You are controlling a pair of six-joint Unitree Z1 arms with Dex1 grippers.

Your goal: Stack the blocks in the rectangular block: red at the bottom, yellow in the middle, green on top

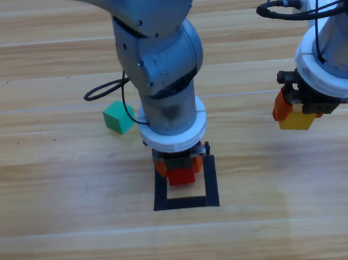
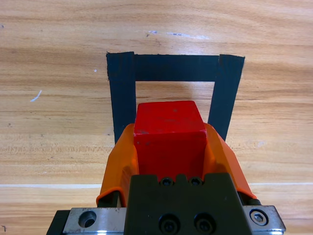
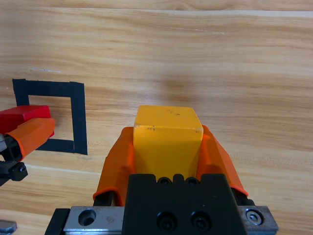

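Note:
My left gripper [image 1: 179, 170] is shut on the red cube [image 1: 181, 176] and holds it over the black tape outline [image 1: 212, 181] in the middle of the table. In the left wrist view the red cube [image 2: 169, 137] sits between the orange jaws, with the tape square [image 2: 122, 93] just beyond it. My right gripper [image 1: 294, 113] hangs at the right, shut on the yellow cube [image 1: 296, 120]; the right wrist view shows the yellow cube [image 3: 167, 139] gripped on both sides. The teal-green cube [image 1: 119, 117] lies on the table, left of the left arm.
The left arm's thick grey body [image 1: 159, 59] rises over the back of the tape outline and hides part of it. A black cable [image 1: 104, 90] loops beside the green cube. Bare wood lies in front of the outline.

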